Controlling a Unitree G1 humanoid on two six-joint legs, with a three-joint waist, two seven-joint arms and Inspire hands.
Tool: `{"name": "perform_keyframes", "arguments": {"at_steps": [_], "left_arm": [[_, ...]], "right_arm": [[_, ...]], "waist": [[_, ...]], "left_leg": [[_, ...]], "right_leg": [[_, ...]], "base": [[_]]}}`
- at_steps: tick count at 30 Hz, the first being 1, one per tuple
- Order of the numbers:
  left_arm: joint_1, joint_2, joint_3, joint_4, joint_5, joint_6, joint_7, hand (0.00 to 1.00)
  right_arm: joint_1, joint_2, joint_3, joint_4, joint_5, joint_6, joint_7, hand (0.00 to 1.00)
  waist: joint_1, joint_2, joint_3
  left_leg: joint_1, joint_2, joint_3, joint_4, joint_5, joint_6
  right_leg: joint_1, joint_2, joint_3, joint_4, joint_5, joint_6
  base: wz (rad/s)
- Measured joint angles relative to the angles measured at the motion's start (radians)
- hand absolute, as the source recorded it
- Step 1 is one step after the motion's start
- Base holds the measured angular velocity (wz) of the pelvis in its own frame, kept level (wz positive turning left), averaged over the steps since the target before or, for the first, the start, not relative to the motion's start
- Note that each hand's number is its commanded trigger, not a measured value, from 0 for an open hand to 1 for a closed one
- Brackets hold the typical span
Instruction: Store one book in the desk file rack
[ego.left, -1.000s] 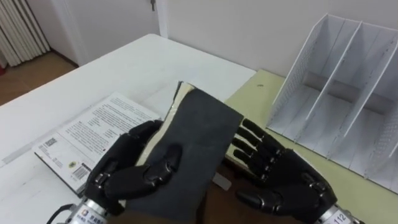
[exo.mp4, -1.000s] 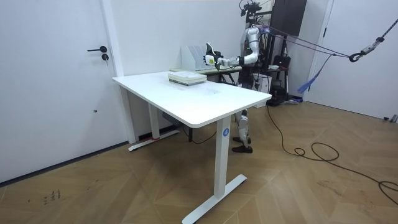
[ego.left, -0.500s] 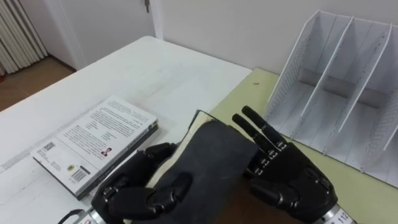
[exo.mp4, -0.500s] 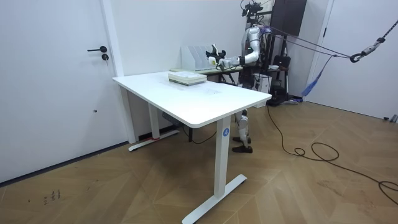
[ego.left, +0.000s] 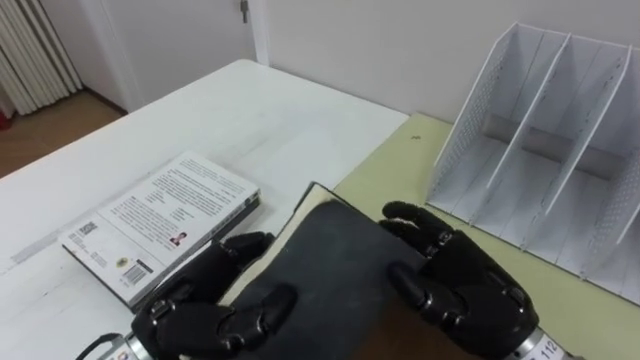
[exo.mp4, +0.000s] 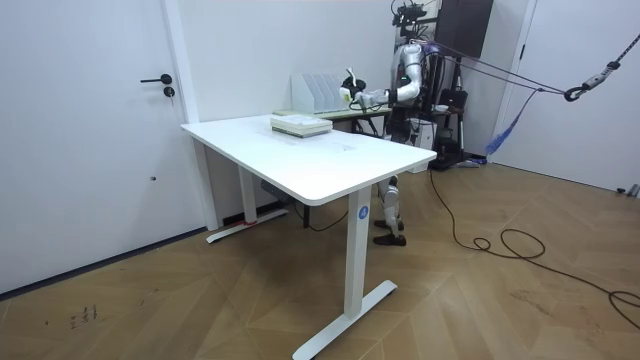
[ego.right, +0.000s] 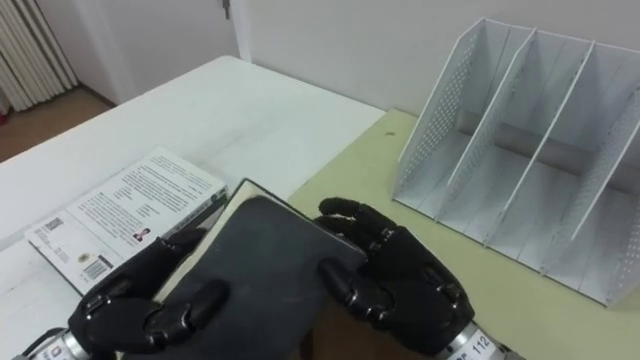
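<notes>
Above the desk (ego.left: 270, 110), short of the empty white rack (ego.left: 545, 150), a dark book (ego.left: 330, 260) lies flat between the left hand (ego.left: 200, 312) and right hand (ego.left: 465, 290), the left clasping it, the right still closing. It should go in best tipped upright and lined up with 1 slot.

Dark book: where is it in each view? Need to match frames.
Left eye view: dark book bottom centre, clasped by left hand, right hand still closing.
Right eye view: book bottom, left of centre.
Room view: too small to tell.
Shared landmark: white file rack.
</notes>
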Motion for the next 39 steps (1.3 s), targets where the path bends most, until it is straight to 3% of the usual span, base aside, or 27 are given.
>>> {"name": "perform_keyframes", "arguments": {"at_steps": [10, 19, 20, 21, 22, 23, 29, 31, 37, 39], "left_arm": [[-0.001, 0.019, -0.007, -0.048, 0.003, 0.002, -0.012, 1.0], [-0.001, 0.034, -0.007, -0.105, 0.016, 0.002, 0.011, 1.0], [-0.001, 0.036, -0.007, -0.112, 0.017, 0.002, 0.013, 0.87], [-0.001, 0.038, -0.007, -0.123, 0.021, 0.002, 0.018, 0.51], [-0.001, 0.039, -0.007, -0.13, 0.024, 0.002, 0.027, 0.07], [-0.001, 0.04, -0.007, -0.133, 0.024, 0.002, 0.029, 0.0], [-0.026, 0.036, -0.006, -0.135, 0.043, -0.013, 0.09, 0.0], [-0.025, 0.022, -0.006, -0.135, 0.046, -0.022, 0.113, 0.0], [-0.027, -0.022, -0.02, -0.116, 0.081, -0.064, 0.169, 0.0], [-0.027, -0.023, -0.032, -0.078, 0.106, -0.083, 0.19, 0.0]], "right_arm": [[-0.001, 0.022, -0.008, 0.001, 0.003, -0.024, 0.061, 1.0], [-0.001, 0.027, -0.013, 0.024, 0.026, -0.043, 0.105, 1.0], [-0.001, 0.027, -0.013, 0.024, 0.03, -0.044, 0.109, 1.0], [-0.001, 0.027, -0.013, 0.026, 0.034, -0.05, 0.113, 1.0], [-0.001, 0.027, -0.013, 0.029, 0.035, -0.054, 0.115, 1.0], [-0.001, 0.027, -0.013, 0.029, 0.036, -0.054, 0.115, 1.0], [0.017, 0.021, -0.003, 0.03, 0.036, -0.054, 0.105, 1.0], [0.024, 0.022, 0.003, 0.03, 0.024, -0.052, 0.098, 1.0], [0.021, -0.005, 0.01, 0.017, -0.049, -0.051, 0.059, 1.0], [0.018, -0.003, 0.015, 0.017, -0.11, -0.05, 0.031, 1.0]], "waist": [[-0.002, -0.012, 0.0074], [-0.002, -0.017, 0.007], [-0.002, -0.017, 0.007], [-0.002, -0.017, 0.0071], [-0.003, -0.018, 0.0072], [-0.004, -0.018, 0.0074], [0.0, -0.018, 0.0153], [0.002, -0.019, 0.0165], [0.0, -0.025, 0.0138], [0.001, -0.029, 0.0115]], "left_leg": [[-0.002, 0.0, 0.001, 0.02, -0.001, 0.0], [-0.013, 0.001, 0.0, 0.019, -0.002, 0.0], [-0.014, 0.001, 0.0, 0.019, -0.002, 0.0], [-0.015, 0.001, -0.001, 0.019, -0.002, 0.0], [-0.015, 0.001, -0.001, 0.019, -0.002, 0.0], [-0.015, 0.001, -0.001, 0.018, -0.002, 0.0], [-0.01, 0.001, -0.006, 0.01, -0.005, 0.0], [-0.01, 0.0, -0.005, 0.002, -0.004, 0.0], [0.005, 0.0, -0.004, -0.002, -0.004, 0.0], [0.009, 0.0, -0.004, -0.003, -0.004, 0.0]], "right_leg": [[-0.001, 0.0, -0.001, 0.0, 0.0, -0.001], [-0.007, 0.001, -0.001, -0.013, 0.002, -0.003], [-0.009, 0.001, -0.001, -0.012, 0.002, -0.003], [-0.01, 0.001, -0.001, -0.012, 0.002, -0.003], [-0.01, 0.001, -0.001, -0.012, 0.002, -0.003], [-0.009, 0.001, -0.001, -0.012, 0.002, -0.003], [-0.002, 0.002, 0.001, -0.014, 0.002, -0.003], [-0.001, 0.003, 0.002, -0.014, 0.002, -0.003], [0.002, 0.003, 0.0, -0.013, 0.002, -0.003], [0.004, 0.004, 0.0, -0.013, 0.002, -0.003]], "base": [[0.0], [0.0], [0.0], [0.0], [0.0], [0.0], [0.01], [0.0], [-0.01], [-0.06]]}}
